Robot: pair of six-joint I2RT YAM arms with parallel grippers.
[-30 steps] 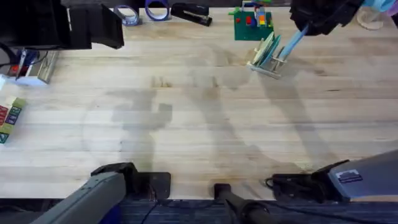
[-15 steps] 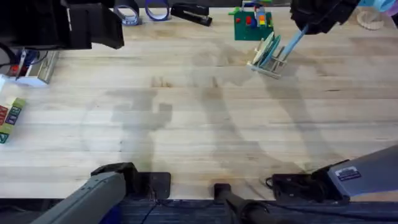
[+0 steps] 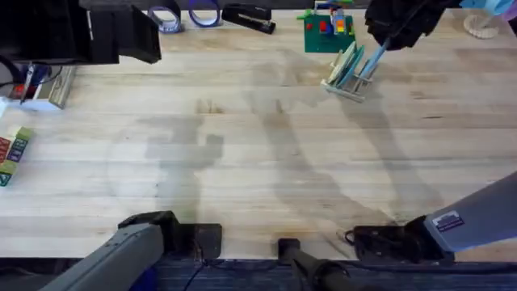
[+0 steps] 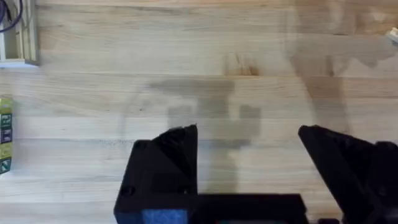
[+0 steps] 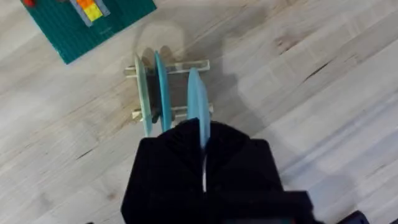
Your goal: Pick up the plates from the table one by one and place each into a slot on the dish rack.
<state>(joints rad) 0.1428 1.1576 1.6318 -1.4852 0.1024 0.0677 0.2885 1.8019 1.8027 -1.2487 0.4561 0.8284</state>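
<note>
1. A broad desk (image 3: 242,153) of pale wooden planks with visible grain filled the scene.
2. Soft grey shadows lay across its middle.
3. Tape rolls (image 3: 184,14) and a black stapler (image 3: 249,16) sat along the far edge.
4. Coloured blocks (image 3: 10,155) lay at the left edge.

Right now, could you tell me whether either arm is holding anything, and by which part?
The right gripper pinches the light-blue plate by its rim, on edge above the dish rack. The left gripper is open, holding nothing.
</note>
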